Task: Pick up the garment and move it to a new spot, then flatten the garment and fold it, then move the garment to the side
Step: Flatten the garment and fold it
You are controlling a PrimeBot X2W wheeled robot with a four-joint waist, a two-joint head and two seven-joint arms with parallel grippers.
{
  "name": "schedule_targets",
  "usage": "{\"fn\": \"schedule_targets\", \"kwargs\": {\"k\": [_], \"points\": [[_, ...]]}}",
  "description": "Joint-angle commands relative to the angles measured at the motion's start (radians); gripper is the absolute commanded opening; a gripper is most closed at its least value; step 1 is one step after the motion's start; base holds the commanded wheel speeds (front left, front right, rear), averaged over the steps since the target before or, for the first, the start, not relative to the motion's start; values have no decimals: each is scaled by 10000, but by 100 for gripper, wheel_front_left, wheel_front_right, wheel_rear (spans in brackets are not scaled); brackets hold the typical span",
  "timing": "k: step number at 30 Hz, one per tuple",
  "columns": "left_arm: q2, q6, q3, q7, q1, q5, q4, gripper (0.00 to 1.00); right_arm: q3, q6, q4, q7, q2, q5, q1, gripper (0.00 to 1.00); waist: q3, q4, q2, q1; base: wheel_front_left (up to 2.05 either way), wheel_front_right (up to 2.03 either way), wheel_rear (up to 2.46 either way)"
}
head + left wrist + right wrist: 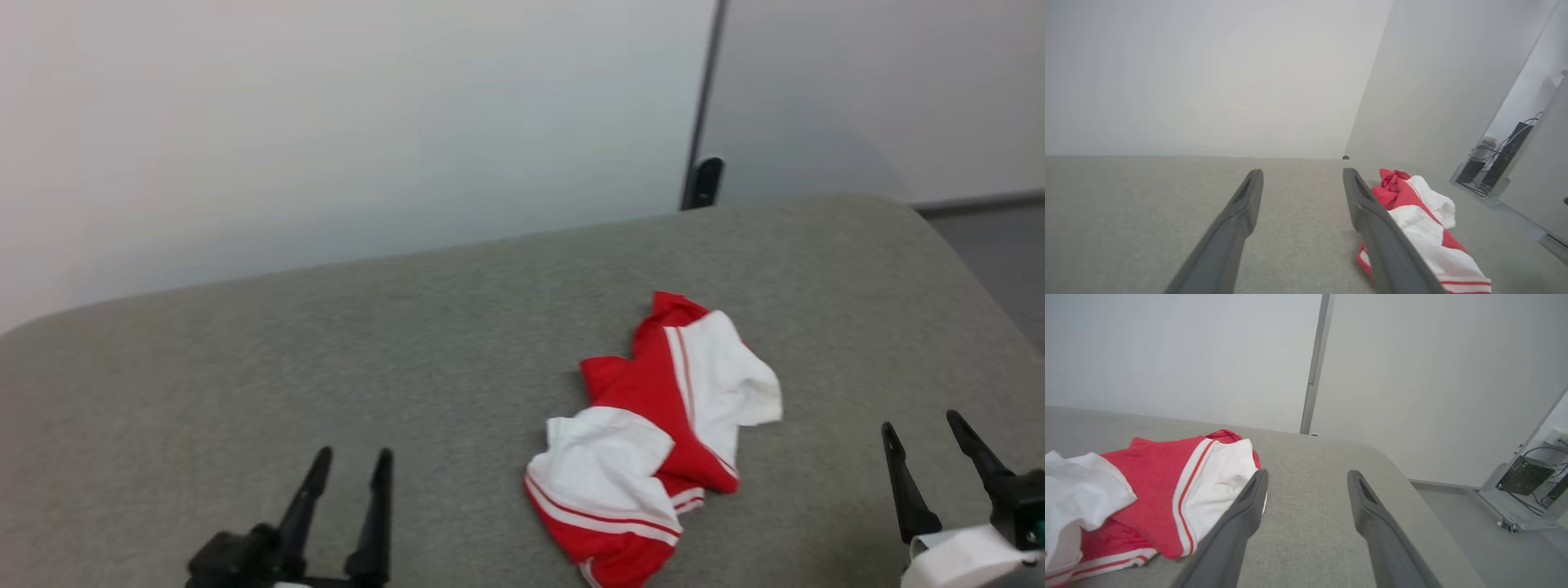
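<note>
Shirt (653,433) lies crumpled on the bench (326,367) between the left end effector (354,451) and right end effector (921,420), both spread apart and empty, seemingly poised for pickup.

light: bright, even, soft | shadow: faint beside garment (645,384) | head view: slightly blurred (wrist views bend at edges)
</note>
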Motion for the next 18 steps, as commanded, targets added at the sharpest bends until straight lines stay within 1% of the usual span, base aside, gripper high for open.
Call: {"fn": "schedule_targets", "kwargs": {"k": [1, 6, 11, 13, 16, 18], "points": [[26, -26, -167, -1, -133, 37, 86, 100, -134, -10, -109, -56, 132, -59, 157, 100, 327, -742, 0, 0, 0, 0, 0], [242, -26, -815, -1, -653, -156, 579, 100, -316, -10, -254, -19, 422, -201, 427, 100, 436, -1245, 0, 0, 0, 0, 0], [657, -26, -1599, 43, -1420, -558, 1397, 100, -262, -10, -256, 72, 560, -188, 472, 100, 473, -1537, 0, 0, 0, 0, 0], [844, -26, -1847, 343, -1835, -752, 1623, 100, -253, -10, -259, 99, 638, -177, 442, 100, 506, -1636, 0, 0, 0, 0, 0], [1123, -26, -2198, 1196, -2418, -978, 1790, 100, -245, -10, -223, 138, 733, -198, 427, 100, 586, -1729, 0, 0, 0, 0, 0], [1187, -26, -2495, 1877, -2824, -1265, 1743, 100, -252, -10, -156, 158, 803, -204, 427, 100, 640, -1769, 0, 0, 0, 0, 0]]}}
